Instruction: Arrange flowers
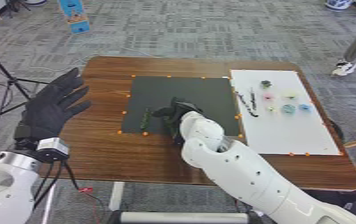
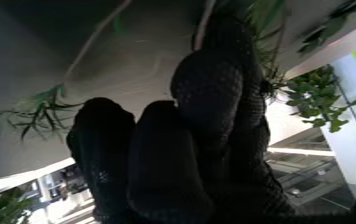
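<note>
right fingers (image 1: 180, 106) near 1 green stem (image 1: 145, 120), long axis front to back

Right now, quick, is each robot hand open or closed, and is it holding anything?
Left hand: open, empty.
Right hand: over the black mat, closed; can't tell if holding anything.

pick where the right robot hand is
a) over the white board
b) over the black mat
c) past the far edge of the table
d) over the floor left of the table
b, in the head view the right robot hand is over the black mat, to the left of the white board
</note>
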You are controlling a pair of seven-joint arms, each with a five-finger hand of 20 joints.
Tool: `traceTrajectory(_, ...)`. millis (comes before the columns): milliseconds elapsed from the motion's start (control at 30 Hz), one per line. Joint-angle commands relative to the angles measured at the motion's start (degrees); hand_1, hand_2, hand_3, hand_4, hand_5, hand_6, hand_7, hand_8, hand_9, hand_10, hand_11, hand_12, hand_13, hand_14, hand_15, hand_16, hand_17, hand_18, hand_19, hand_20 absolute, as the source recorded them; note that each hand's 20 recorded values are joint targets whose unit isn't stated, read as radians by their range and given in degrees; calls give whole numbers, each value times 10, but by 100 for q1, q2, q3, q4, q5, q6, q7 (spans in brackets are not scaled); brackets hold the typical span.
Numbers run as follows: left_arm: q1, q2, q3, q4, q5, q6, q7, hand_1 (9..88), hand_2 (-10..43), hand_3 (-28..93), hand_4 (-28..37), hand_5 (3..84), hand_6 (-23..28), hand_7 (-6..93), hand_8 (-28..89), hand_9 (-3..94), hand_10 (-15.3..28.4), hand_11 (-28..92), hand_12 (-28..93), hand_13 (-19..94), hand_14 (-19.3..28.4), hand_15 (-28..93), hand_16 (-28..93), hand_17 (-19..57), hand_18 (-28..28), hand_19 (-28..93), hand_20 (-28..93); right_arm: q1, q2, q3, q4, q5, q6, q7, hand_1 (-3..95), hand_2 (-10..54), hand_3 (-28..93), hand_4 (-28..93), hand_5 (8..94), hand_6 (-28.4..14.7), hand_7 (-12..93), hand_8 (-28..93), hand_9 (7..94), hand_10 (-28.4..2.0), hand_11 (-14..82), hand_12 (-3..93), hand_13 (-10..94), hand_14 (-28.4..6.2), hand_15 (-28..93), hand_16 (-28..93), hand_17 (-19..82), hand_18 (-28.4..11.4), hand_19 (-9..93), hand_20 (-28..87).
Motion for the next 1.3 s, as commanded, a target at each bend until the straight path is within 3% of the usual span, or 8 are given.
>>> traceTrajectory(33,89,-81,-32,-77,25,51,82,240,-95,690,-283,254,16,157,-85,215,97,124,171,180,123,124,59,-112,212,385,84,278,-8,-241,552,22,194,-75,88,-52,693,-257,684,-53,140,-85,895,-87,481,383,853,-44,802,428,602,-196,932,751)
traceTrajectory(300,152,-123,-45,-107,29,69,130,239,-95,691,-283,255,16,158,-85,215,97,124,171,180,124,126,59,-112,212,385,84,422,15,-225,903,-48,346,120,91,-49,696,-254,664,-61,131,-83,884,-92,483,376,846,-46,803,424,595,-197,932,750)
traceTrajectory(567,284,-176,-139,-177,38,106,164,239,-95,692,-283,255,16,157,-86,214,97,124,171,179,123,124,59,-112,211,384,84,234,376,232,136,-202,650,-69,92,-51,699,-252,648,-63,125,-81,881,-93,484,367,845,-46,805,419,594,-197,932,747)
traceTrajectory(733,423,-173,-265,-278,20,177,272,239,-95,691,-283,254,16,157,-85,215,97,124,171,180,123,124,60,-113,211,384,84,161,908,372,-489,0,1575,-730,104,-47,702,-243,544,-74,100,-70,842,-114,470,366,815,-53,805,421,554,-206,932,745)
traceTrajectory(833,541,-150,-405,-365,11,219,341,239,-95,691,-283,254,16,157,-86,213,96,124,171,179,122,125,60,-113,213,384,84,33,1292,656,-809,593,1715,-1683,158,-34,716,-217,475,-69,88,-61,792,-133,471,366,769,-72,809,409,484,-219,932,717)
traceTrajectory(1067,832,-260,-726,-532,-9,253,114,234,-95,661,-283,240,13,151,-82,191,90,110,178,159,123,111,63,-126,245,388,75,-666,2418,1555,-1519,2497,763,-3906,256,40,840,-133,399,-20,111,-79,708,-143,531,378,712,-97,814,386,414,-224,932,672)
traceTrajectory(1233,965,-306,-808,-575,-8,326,5,238,-95,629,-283,231,14,142,-76,178,89,92,188,148,125,90,69,-130,262,394,61,-1383,3066,2146,-1932,3043,-405,-4308,251,81,872,-110,420,-8,124,-90,709,-139,548,381,709,-104,816,378,406,-226,932,665)
traceTrajectory(1300,1126,-421,-877,-635,25,377,126,237,-95,625,-283,228,14,142,-75,172,89,87,192,145,126,84,70,-130,263,394,57,-1413,3178,2125,-1960,3326,-717,-4389,238,91,880,-102,424,-6,123,-92,718,-139,553,380,714,-107,817,375,408,-228,932,665)
